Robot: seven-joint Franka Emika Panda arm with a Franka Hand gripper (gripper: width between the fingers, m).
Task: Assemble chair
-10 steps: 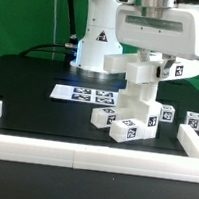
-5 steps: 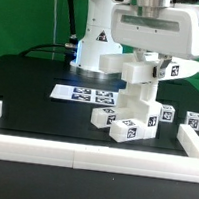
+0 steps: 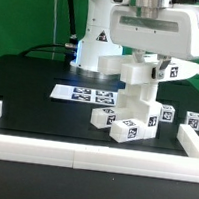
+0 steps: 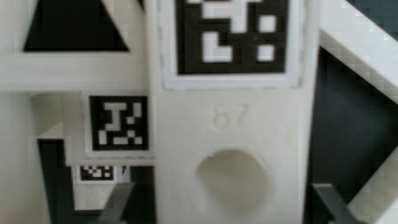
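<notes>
Zero change: gripper (image 4: 217,203) still clamps the chair (image 3: 138,100).

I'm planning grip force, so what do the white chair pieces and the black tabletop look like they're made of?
The chair pieces: likely rigid plastic, perhaps 3D-printed; matte white, sharp blocky edges, a moulded number and hollow in the wrist view. The tabletop: dark, matte, little glare; fabric or painted board, cannot tell.
</notes>
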